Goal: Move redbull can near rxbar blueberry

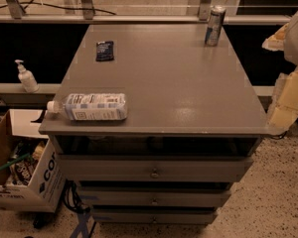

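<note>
Grey table top [179,83], drawers below. Redbull can [214,26]: upright, far right corner. Rxbar blueberry [105,50]: flat, far left, well apart from the can. Clear bottle [92,106]: on its side, near left edge. Gripper [287,100]: beyond the table's right side, apart from the can; open

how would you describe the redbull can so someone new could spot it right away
On the grey cabinet top, look to the far right corner: the redbull can stands upright there, apart from the gripper off the right edge. It is the only tall silver-and-blue thing; the rxbar blueberry lies flat far left, the clear bottle on its side near left.
</note>
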`<state>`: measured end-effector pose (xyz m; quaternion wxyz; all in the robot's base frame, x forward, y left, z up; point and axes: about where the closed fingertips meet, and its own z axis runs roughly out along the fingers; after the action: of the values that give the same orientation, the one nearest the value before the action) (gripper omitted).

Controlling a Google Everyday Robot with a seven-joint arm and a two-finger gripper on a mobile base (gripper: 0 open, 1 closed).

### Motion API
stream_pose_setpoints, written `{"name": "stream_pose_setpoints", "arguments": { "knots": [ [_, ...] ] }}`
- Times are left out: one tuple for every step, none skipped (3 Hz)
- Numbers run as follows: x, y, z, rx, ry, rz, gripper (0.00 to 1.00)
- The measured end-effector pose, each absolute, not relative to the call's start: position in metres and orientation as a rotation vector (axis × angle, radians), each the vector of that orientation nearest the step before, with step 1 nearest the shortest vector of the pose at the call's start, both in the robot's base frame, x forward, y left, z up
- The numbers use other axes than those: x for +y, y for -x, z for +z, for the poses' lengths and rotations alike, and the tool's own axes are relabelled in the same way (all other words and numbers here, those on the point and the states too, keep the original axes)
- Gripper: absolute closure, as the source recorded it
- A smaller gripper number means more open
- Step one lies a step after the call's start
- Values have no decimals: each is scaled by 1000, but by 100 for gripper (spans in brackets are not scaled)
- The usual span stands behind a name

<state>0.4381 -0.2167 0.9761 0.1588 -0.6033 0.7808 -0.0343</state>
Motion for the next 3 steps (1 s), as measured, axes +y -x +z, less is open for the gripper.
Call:
{"name": "stream_pose_setpoints", "arguments": {
  "knots": [
    [-217, -438, 976, 2232, 1725, -98, 0],
    [-218, -446, 970, 2188, 1712, -86, 0],
    [-222, -474, 957, 2149, 1628, -49, 0]
  ]
}}
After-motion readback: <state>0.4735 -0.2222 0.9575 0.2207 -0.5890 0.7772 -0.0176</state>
